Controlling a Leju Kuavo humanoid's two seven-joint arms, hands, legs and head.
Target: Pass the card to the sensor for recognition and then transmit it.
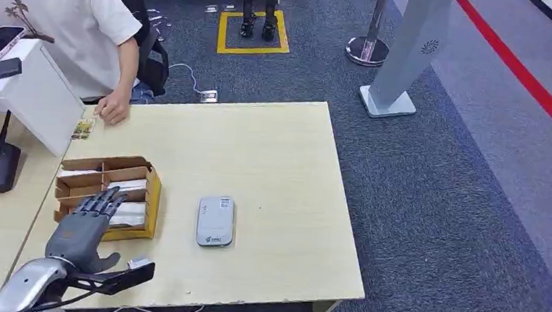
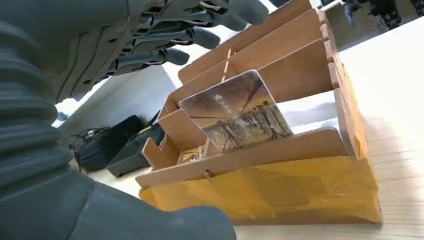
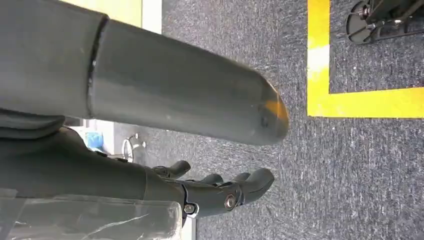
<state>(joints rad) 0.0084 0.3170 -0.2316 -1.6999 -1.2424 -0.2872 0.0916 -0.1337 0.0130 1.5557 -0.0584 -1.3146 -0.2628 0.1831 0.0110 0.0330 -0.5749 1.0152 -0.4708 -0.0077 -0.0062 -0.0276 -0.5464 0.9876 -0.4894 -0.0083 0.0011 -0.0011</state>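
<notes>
**Left hand poised over the card box**

Just beyond the left hand's (image 1: pixel 86 225) spread, empty fingertips (image 2: pixel 200 37), a card (image 2: pixel 235 114) stood in a compartment of the wooden box (image 1: pixel 152 191). The card leaned back on a divider, its printed face turned toward the hand and its long axis rising out of the slot. The grey sensor (image 1: pixel 216 221) lay flat on the table (image 1: pixel 287 171), beside the box. The right hand (image 3: pixel 220 192) hung above carpet, fingers loosely curled, holding nothing.
</notes>
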